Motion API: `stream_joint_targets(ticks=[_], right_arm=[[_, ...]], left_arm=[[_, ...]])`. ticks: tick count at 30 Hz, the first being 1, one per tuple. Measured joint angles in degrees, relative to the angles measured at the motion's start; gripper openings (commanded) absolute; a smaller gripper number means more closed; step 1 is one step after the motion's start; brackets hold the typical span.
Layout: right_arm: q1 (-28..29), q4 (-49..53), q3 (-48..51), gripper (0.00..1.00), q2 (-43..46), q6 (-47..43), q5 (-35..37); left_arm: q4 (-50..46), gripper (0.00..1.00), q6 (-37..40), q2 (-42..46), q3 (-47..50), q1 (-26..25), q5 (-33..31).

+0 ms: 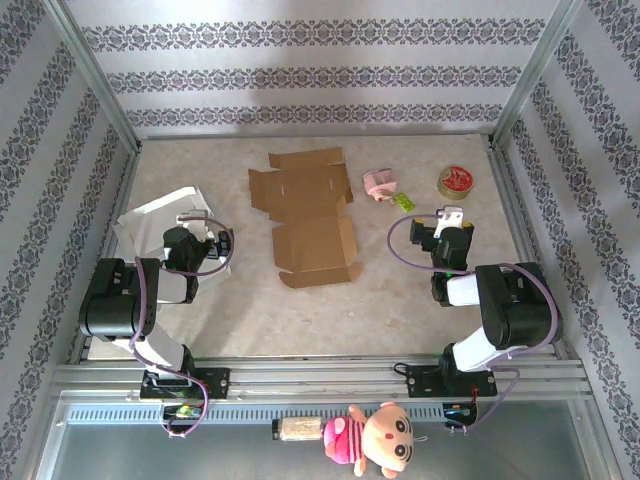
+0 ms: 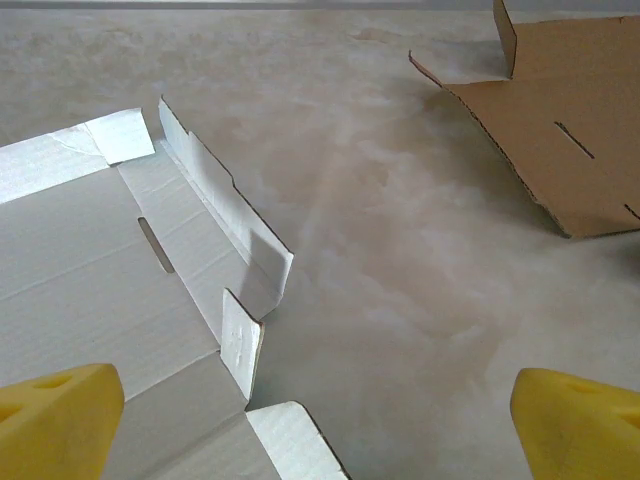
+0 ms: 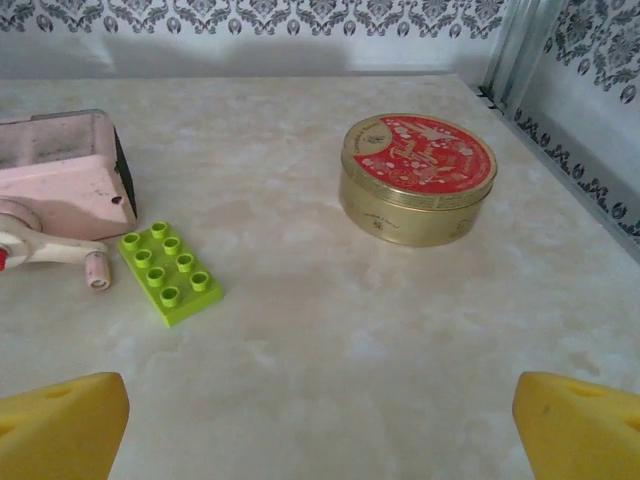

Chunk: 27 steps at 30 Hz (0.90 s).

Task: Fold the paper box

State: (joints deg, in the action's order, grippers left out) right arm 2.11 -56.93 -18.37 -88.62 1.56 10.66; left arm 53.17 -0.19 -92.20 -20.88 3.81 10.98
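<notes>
**Soft overhead light, nothing really blowing out**

Light is coming down from above and spreading pretty evenly, so the pale table point(image 1: 240, 300) is looking bright without any harsh glare. In the left wrist view, the white box sheet point(image 2: 90, 270) ahead-left of the jaws is showing a soft grey shadow along its raised flap. The brown cardboard point(image 2: 560, 150) ahead-right is looking crisp. The yellow fingertips point(image 2: 55, 420) are going blurry down in the corners. In the right wrist view, the round tin point(image 3: 418, 180) ahead of the jaws is catching a mild sheen on its gold side. A dim band is running along the foot of the back wall point(image 3: 250, 55). From the top, the frame posts point(image 1: 95, 80) are leaning outward toward the corners.
</notes>
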Motion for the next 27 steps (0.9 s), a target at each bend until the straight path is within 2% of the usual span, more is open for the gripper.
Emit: stream_joint_targets(ticks=[14,17,20,23,25,27], right_arm=[[0.0,0.63,0.0,0.98,0.0,0.0,-1.66],[0.0,1.88,0.0,0.98,1.09,0.02,-1.73],[0.0,9.35,-1.16,0.98,7.56,0.52,-1.68],[0.0,22.36,-6.8,0.98,17.33,4.02,-1.99],[0.02,32.3,-14.43,0.97,21.05,7.87,-4.09],[0.72,40.81,-23.76,0.98,20.0,10.88,-7.28]], left_arm=[[0.55,0.99,-1.33,0.0,0.04,0.0,-3.3],[3.17,0.99,-1.33,0.33,1.49,0.0,-3.43],[4.37,0.99,-1.64,3.85,4.61,-0.09,-5.29],[1.11,0.99,-2.51,12.81,6.27,-0.7,-9.25],[-6.34,0.99,-5.38,22.45,4.87,-1.86,-12.33],[-16.98,1.0,-11.28,31.19,0.13,-2.73,-13.66]])
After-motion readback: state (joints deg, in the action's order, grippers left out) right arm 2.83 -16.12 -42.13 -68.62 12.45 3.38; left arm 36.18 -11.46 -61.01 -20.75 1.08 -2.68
